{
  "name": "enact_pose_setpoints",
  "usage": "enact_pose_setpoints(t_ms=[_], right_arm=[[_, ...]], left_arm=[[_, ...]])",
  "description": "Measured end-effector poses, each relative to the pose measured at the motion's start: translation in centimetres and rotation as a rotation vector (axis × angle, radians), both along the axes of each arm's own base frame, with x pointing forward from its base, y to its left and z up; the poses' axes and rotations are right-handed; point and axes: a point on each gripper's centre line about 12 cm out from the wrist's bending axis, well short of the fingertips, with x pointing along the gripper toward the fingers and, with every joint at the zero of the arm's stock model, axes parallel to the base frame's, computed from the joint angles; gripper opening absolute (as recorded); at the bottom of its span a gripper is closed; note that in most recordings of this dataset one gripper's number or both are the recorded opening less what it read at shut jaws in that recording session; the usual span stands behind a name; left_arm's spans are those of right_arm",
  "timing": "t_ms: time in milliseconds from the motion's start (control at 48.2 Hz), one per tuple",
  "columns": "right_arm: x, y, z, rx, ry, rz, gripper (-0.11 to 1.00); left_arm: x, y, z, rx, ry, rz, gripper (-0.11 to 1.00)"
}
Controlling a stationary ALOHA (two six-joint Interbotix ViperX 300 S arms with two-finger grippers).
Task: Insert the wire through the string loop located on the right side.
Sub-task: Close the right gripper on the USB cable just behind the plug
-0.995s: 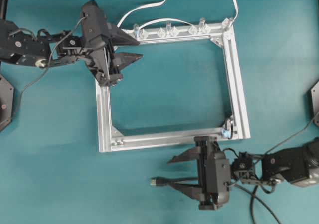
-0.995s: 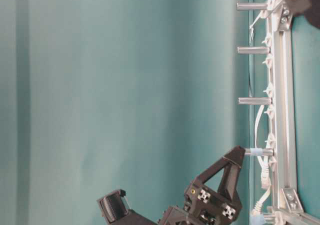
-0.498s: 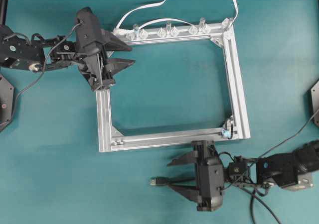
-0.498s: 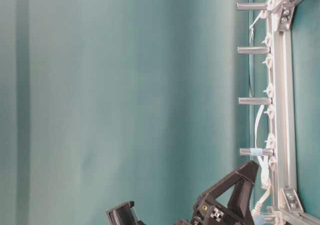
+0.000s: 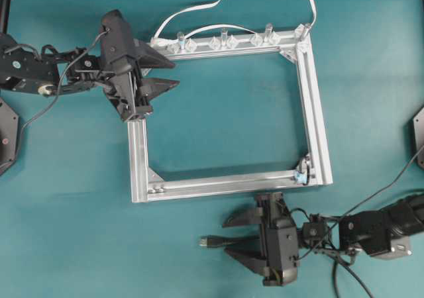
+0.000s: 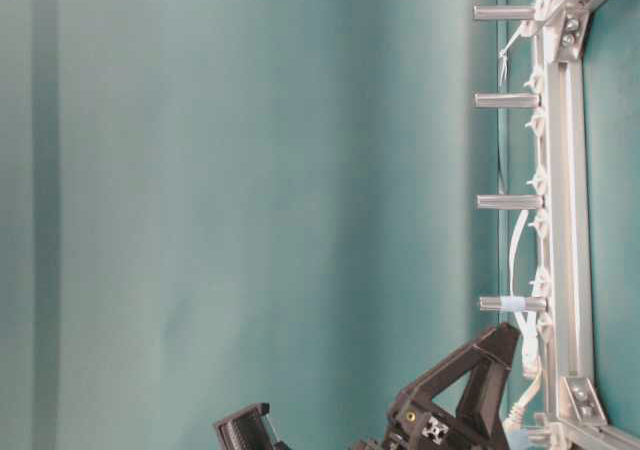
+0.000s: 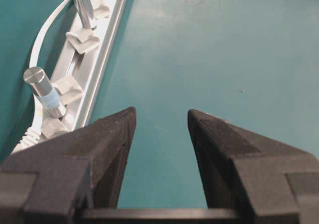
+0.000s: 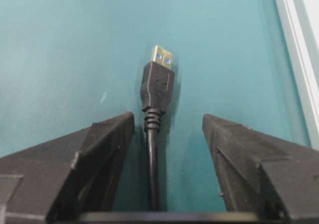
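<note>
Black, limp wire lying between open, empty right pincer; likely light and floppy, so gripping the stiff plug. Left pincer hovering open, empty.

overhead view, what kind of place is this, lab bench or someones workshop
Most likely a robotics lab test bench: two black robot arms work over a plain teal table, with a purpose-built aluminium frame carrying clips and posts, and a black wire laid out as a practice piece. No household or workshop clutter shows.
</note>
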Motion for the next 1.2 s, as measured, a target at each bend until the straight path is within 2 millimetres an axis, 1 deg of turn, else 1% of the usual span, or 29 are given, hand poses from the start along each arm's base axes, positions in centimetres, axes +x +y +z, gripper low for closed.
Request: enact_pose_setpoints(t_ms=[187,249,290,415,436,477,498,747,1078,1203], right_arm=[[-0.01,-0.01,-0.06,-0.004,0.001,0.001,0.72],[-0.06,-0.03,-0.11,-0.006,0.004,0.002,0.68],[-0.05,0.06,-0.09,-0.005,0.004,0.004,0.6],[-0.24,0.51,-0.21,-0.004,0.017,0.021,0.24],[-0.24,0.56,-0.25,0.0,0.023,0.021,0.2],[-0.26,0.64,-0.34,0.0,0.033,0.027,0.13],[-0.3,0.67,-0.41,0.002,0.04,0.029,0.12],[-0.25,0.76,-0.45,0.014,0.071,0.035,0.12],[-0.18,0.76,-0.31,0.016,0.07,0.036,0.12],[-0.09,0.7,0.02,0.021,0.066,0.034,0.12]], left_arm=[[0.01,-0.05,0.05,0.0,-0.001,-0.002,0.5],[0.01,-0.05,0.05,0.0,-0.001,-0.002,0.5],[0.01,-0.04,0.05,-0.001,-0.002,0.0,0.5],[0.04,0.01,0.1,-0.001,-0.003,0.001,0.5],[0.01,-0.05,0.05,0.0,-0.001,-0.002,0.5],[0.0,0.0,0.0,0.0,0.0,0.0,0.5],[0.01,-0.05,0.05,0.0,-0.001,-0.002,0.5],[0.0,0.0,0.05,-0.001,-0.002,0.001,0.5],[0.04,-0.04,0.08,-0.002,-0.002,0.0,0.5],[0.06,-0.09,0.08,-0.001,-0.002,-0.002,0.5]])
